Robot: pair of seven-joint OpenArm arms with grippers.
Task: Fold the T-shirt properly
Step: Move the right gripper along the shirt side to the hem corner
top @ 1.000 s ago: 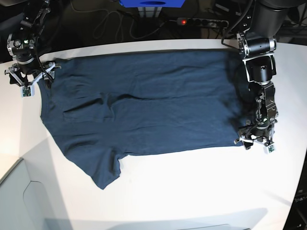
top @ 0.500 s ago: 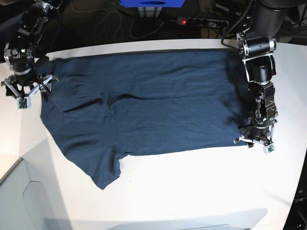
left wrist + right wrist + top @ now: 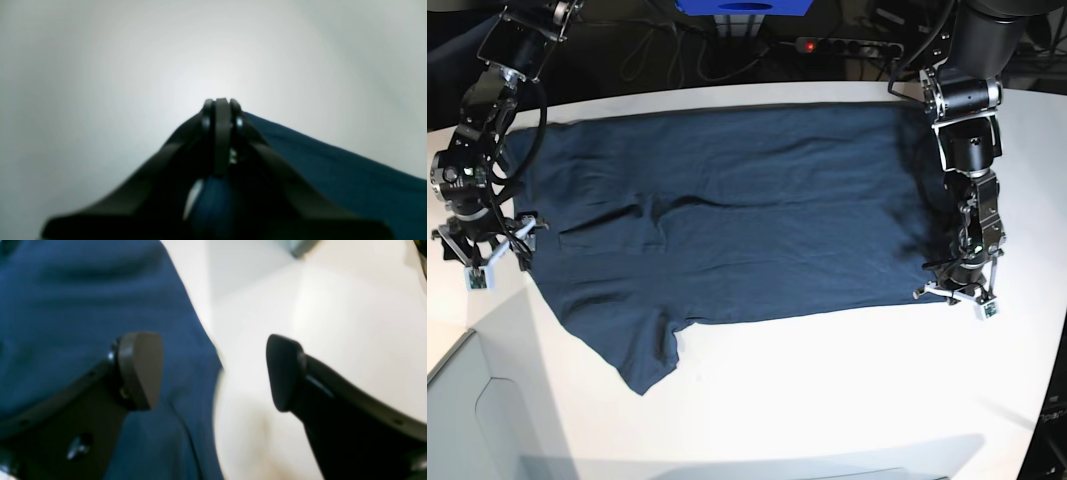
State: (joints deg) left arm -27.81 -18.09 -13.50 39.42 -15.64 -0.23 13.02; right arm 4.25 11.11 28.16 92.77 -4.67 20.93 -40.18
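Observation:
The dark navy T-shirt (image 3: 727, 220) lies spread flat on the white table (image 3: 827, 400), one sleeve hanging toward the front left. My left gripper (image 3: 955, 293) stands at the shirt's front right corner. In the left wrist view this left gripper (image 3: 222, 106) is shut, with the T-shirt (image 3: 333, 173) edge pinched between the jaws. My right gripper (image 3: 487, 248) is at the shirt's left edge. The right wrist view shows the right gripper (image 3: 213, 373) open, one finger over the T-shirt (image 3: 66, 290), the other over bare table (image 3: 333, 306).
Behind the table's far edge lie a power strip (image 3: 847, 45) with a red light, cables and a blue box (image 3: 742, 8). A grey bin (image 3: 477, 410) sits at the front left corner.
My left gripper has shut on the shirt's front right corner. The right arm has moved forward along the shirt's left edge, still open.

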